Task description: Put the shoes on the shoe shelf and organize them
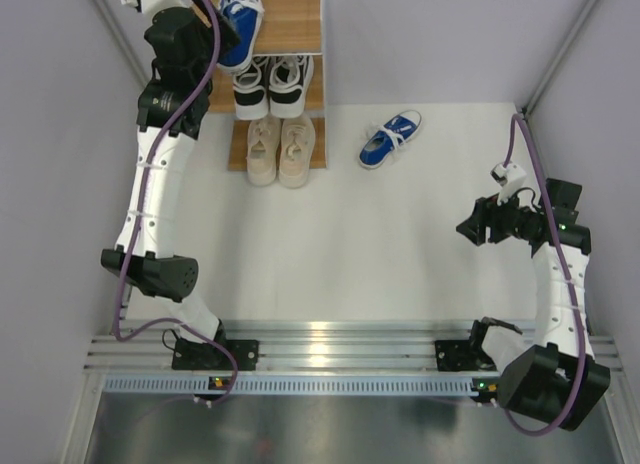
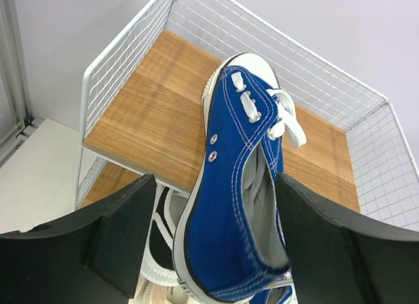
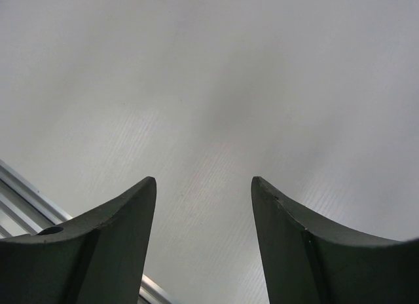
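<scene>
1. My left hand (image 2: 216,186) is open over the top board of the shoe shelf (image 1: 300,14). Its fingers stand wide either side of the heel of a blue shoe (image 2: 229,147), with a clear gap on one side, so I judge nothing is clamped.
2. That shoe lies on the top board, rolled partly onto its side, toe away from the hand. Its heel appears to overhang the front edge.
3. The black-and-white pair (image 1: 270,84) fills the middle tier and the beige pair (image 1: 281,151) the lowest.
4. The second blue shoe (image 1: 390,139) sits on the worktop (image 1: 330,254), near the shelf's right side. Its long axis runs diagonally, toe far-right, heel near-left.
5. My right hand (image 3: 204,186) is the nearer one; the shoe lies ahead of it and to its left. That hand is open and empty, its arm folded back near its base.
6. The left arm is stretched far forward along the left side, so I judge the right arm better placed for the pickup.
</scene>
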